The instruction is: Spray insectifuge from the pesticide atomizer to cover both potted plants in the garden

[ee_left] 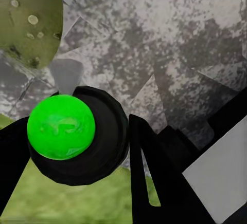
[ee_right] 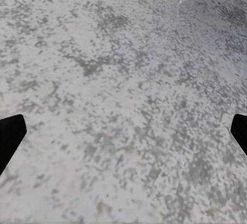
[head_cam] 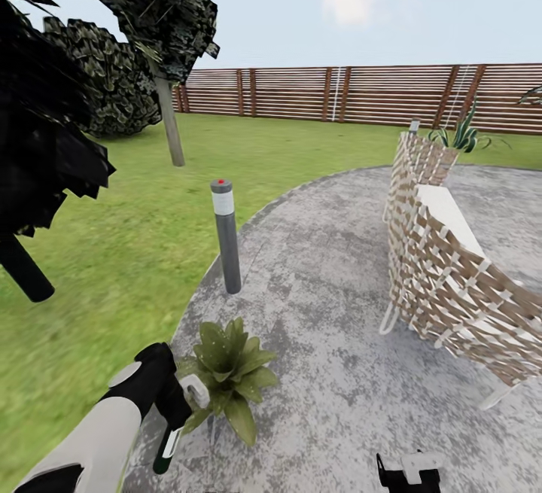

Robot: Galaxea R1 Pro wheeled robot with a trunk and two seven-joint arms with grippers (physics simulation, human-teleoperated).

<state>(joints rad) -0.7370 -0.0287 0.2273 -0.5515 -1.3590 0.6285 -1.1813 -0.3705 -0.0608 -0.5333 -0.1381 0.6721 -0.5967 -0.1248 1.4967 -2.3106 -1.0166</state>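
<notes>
I see the garden lawn (head_cam: 113, 237) running to the slatted fence (head_cam: 361, 94), with the stone patio (head_cam: 331, 290) under me and a woven chair (head_cam: 444, 267) on it to my right. A grey bollard lamp (head_cam: 226, 237) stands at the patio's edge. Nearer, one potted plant (head_cam: 229, 369) sits just beside my left gripper (head_cam: 177, 414), which is clamped on the pesticide atomizer (head_cam: 167, 448), its bottle hanging downward. My right gripper (ee_right: 123, 131) hangs over bare stone, fingertips (ee_right: 10, 136) spread wide apart.
</notes>
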